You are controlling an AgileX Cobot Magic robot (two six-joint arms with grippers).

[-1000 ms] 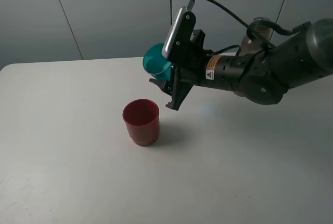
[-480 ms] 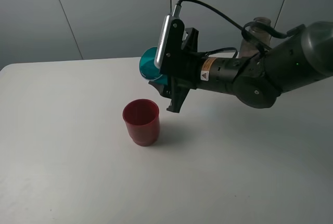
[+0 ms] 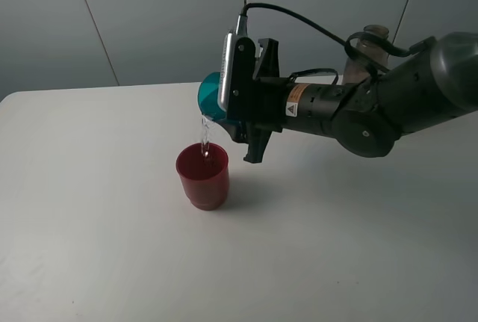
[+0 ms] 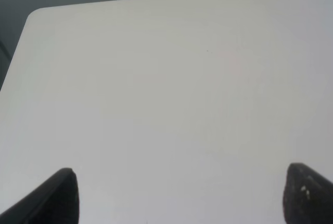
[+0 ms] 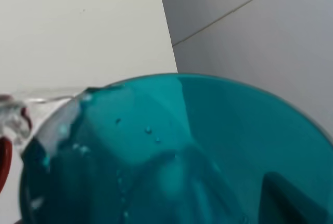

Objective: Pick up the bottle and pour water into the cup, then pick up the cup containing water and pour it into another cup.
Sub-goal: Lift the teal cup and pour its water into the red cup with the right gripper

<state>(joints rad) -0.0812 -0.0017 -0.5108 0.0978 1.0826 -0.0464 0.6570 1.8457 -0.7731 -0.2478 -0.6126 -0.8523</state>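
Your right gripper (image 3: pixel 230 113) is clamped on the teal cup (image 3: pixel 210 96), which is tipped on its side with the red cup (image 3: pixel 202 176) just below. Tilt harder or drift sideways and the thin water stream (image 3: pixel 202 137) may overshoot the rim onto the table (image 3: pixel 89 210). Water runs from the teal lip into the red cup.

Middle blocked, left and front of the desk open.

The right arm (image 3: pixel 373 109) spans the air from the right edge to the middle. Its right end effector (image 3: pixel 237 116) grips the tipped teal cup (image 3: pixel 210 98) over the red cup (image 3: pixel 202 175). The bottle (image 3: pixel 371 44) stands behind it. Bare desk (image 3: pixel 89 247) lies left and front, also under the spread left end effector (image 4: pixel 179 195).
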